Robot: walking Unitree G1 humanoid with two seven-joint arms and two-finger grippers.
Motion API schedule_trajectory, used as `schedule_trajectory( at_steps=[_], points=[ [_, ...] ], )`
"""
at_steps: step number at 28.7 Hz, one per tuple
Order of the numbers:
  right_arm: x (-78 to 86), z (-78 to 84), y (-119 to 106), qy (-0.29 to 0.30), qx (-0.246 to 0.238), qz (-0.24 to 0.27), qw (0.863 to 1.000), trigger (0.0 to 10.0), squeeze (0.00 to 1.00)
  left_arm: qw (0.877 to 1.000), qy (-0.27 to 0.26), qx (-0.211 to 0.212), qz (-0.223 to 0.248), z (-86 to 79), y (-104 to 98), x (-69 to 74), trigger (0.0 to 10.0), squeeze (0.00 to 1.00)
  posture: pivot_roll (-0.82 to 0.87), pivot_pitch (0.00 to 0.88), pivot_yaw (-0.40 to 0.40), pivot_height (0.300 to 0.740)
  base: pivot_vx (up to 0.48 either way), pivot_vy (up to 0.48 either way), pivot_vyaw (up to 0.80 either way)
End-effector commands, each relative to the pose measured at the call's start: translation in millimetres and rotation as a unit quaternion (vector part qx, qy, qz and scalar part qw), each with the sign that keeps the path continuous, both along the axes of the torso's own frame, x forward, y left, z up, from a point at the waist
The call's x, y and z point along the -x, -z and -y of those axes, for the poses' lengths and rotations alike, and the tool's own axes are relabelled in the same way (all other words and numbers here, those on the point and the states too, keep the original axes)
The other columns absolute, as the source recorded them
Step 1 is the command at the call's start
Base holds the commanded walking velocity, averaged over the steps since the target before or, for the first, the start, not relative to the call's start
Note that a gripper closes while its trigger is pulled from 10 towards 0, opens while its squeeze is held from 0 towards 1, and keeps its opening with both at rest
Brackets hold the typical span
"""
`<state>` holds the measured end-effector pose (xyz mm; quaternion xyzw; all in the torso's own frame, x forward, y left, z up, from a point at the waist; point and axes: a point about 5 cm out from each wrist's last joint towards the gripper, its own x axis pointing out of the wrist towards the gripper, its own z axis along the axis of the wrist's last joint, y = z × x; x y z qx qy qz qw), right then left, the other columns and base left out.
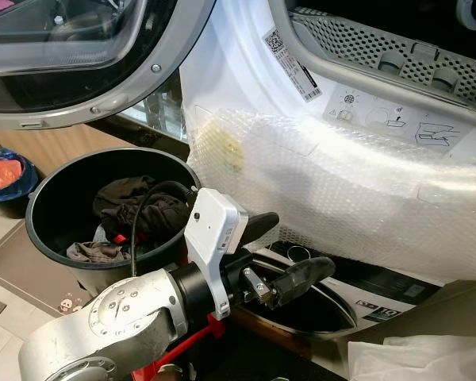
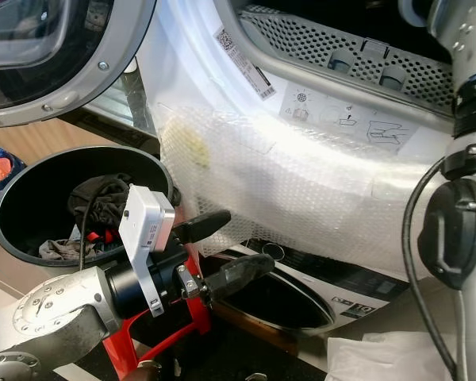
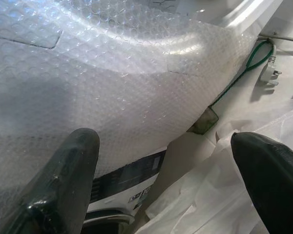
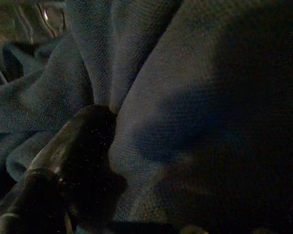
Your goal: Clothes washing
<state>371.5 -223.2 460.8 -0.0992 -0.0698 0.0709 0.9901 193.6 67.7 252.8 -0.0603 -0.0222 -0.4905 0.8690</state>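
Observation:
A black bucket (image 1: pixel 44 198) at the left holds dark clothes (image 1: pixel 139 210). My left gripper (image 1: pixel 301 242) hovers open and empty to the right of the bucket, in front of the washing machine's bubble-wrapped front (image 1: pixel 341 182). In the left wrist view its two fingers (image 3: pixel 63 180) stand wide apart before the wrap. My right arm (image 2: pixel 460 198) reaches up toward the perforated drum rim (image 2: pixel 341 48). In the right wrist view, one black finger (image 4: pixel 83 141) presses into gathered folds of a blue-grey cloth (image 4: pixel 185 112); the other finger is hidden.
The machine's round door (image 1: pixel 71 71) hangs open above the bucket. A dark oval panel (image 1: pixel 317 309) lies below my left gripper. White plastic sheet (image 1: pixel 412 357) covers the floor at the right. A small blue bin (image 1: pixel 4 175) stands far left. A plug on a green cable (image 3: pixel 268 73) lies beside the machine.

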Motion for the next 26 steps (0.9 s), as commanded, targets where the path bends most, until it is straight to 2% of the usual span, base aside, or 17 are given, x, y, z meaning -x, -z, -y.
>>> schedule_trajectory(
  at_steps=[1,2,3,4,7,11,13,16,19,26],
  points=[
    [9.9,14.0,-2.3,0.006,0.047,-0.016,0.999,10.0,1.00,1.000,0.019,0.005,0.009,2.8,-2.6,3.7,10.0,0.00,-0.02,0.228,-0.099,0.740,0.000,0.000,0.00],
    [12.9,16.5,-3.4,0.005,0.055,-0.027,0.998,10.0,0.94,1.000,0.019,0.005,0.009,2.5,-2.6,3.6,10.0,0.00,-0.02,0.228,-0.098,0.740,0.000,0.000,0.00],
    [14.9,18.2,-4.2,0.004,0.058,-0.034,0.998,10.0,0.94,1.000,0.019,0.005,0.009,2.4,-2.7,3.6,10.0,0.00,-0.02,0.228,-0.098,0.740,0.000,0.000,0.00],
    [18.6,19.2,-4.9,-0.003,0.067,-0.045,0.997,10.0,0.00,1.000,0.018,0.005,0.009,2.2,-2.7,3.3,10.0,0.00,-0.02,0.230,-0.099,0.740,0.000,0.000,0.00],
    [25.2,22.5,-3.6,-0.021,0.086,-0.074,0.993,10.0,0.00,1.000,0.017,0.006,0.010,1.9,-3.2,3.0,10.0,0.00,-0.03,0.233,-0.098,0.740,0.000,0.000,0.00],
    [32.4,23.1,-1.0,-0.040,0.088,-0.092,0.991,10.0,0.00,1.000,0.019,0.010,0.009,2.6,-3.9,2.4,10.0,0.00,-0.04,0.237,-0.096,0.740,0.000,0.000,0.00],
    [39.8,24.9,1.4,-0.064,0.120,-0.101,0.986,10.0,0.00,1.000,0.019,0.011,0.010,2.8,-4.4,2.0,10.0,0.00,-0.04,0.240,-0.093,0.740,0.000,0.000,0.00],
    [51.5,29.2,2.9,-0.094,0.141,-0.122,0.978,10.0,0.00,1.000,0.021,0.012,0.009,3.0,-4.3,2.3,10.0,0.00,-0.04,0.241,-0.094,0.740,0.000,0.000,0.00],
    [55.7,37.9,-0.8,-0.074,0.136,-0.123,0.980,10.0,0.00,1.000,0.020,0.012,0.008,2.5,-4.1,1.9,10.0,0.00,-0.04,0.241,-0.094,0.740,0.000,0.000,0.00],
    [59.0,48.3,-10.1,0.004,0.111,-0.081,0.990,10.0,0.00,1.000,0.021,0.014,0.010,3.3,-4.8,1.2,10.0,0.00,-0.05,0.239,-0.091,0.740,0.000,0.000,0.00]
  ],
)
